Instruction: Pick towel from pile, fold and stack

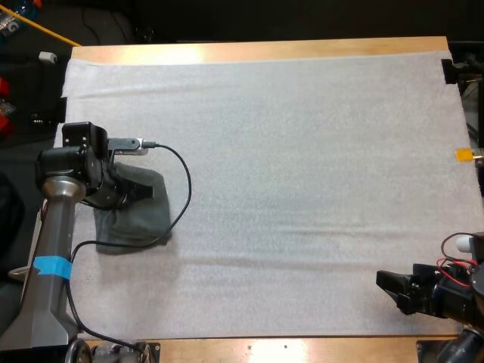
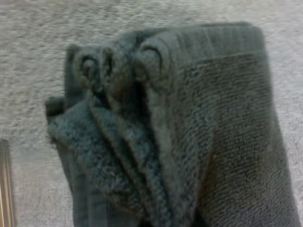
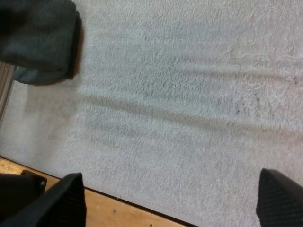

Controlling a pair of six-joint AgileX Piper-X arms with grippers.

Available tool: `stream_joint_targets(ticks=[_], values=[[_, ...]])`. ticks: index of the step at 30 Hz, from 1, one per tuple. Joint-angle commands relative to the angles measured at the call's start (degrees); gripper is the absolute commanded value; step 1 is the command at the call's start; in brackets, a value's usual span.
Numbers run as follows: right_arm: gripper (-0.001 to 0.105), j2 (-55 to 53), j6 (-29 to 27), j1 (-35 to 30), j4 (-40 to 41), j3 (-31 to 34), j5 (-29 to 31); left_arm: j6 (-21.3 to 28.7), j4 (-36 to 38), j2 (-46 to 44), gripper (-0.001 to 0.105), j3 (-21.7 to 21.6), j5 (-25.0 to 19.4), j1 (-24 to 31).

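A dark grey-green towel [image 1: 144, 219] hangs folded in several layers over the left side of the white mat [image 1: 302, 151]. My left gripper [image 1: 127, 193] holds up the towel's near-left part. From the left wrist, the towel [image 2: 213, 132] sits very close, its rolled fold edges side by side. My right gripper [image 1: 387, 287] is held high over the mat's front right corner, far from the towel. Its two black fingers [image 3: 66, 201] stand wide apart over bare mat, open with nothing between them. The towel [image 3: 38, 38] hangs well beyond them.
The wooden table edge [image 3: 118, 213] runs just past the mat's front border, under my right gripper. The mat's middle and right lie flat, with faint creases [image 3: 180, 113].
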Motion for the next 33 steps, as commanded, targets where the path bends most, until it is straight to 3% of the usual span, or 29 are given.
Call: stream_joint_targets(ticks=[1, 16, 29, 33], values=[[0.071, -0.08, -0.62, -0.11, -0.48, -0.02, -0.37, 0.30, 0.17, -0.59, 0.000, -0.50, -1.64, 0.02], [0.071, -0.08, -0.62, -0.11, -0.48, -0.02, -0.52, 1.17, 0.57, 0.03, 0.001, -0.50, -6.92, 0.02], [0.071, -0.08, -0.62, -0.11, -2.33, -0.02, -3.19, 2.05, 0.44, 0.03, 0.049, -0.50, -11.13, 0.02], [0.071, -0.08, -0.62, -0.11, -3.12, -0.02, -3.18, 2.05, 0.35, 0.03, 0.051, -0.50, -12.34, 0.02]])
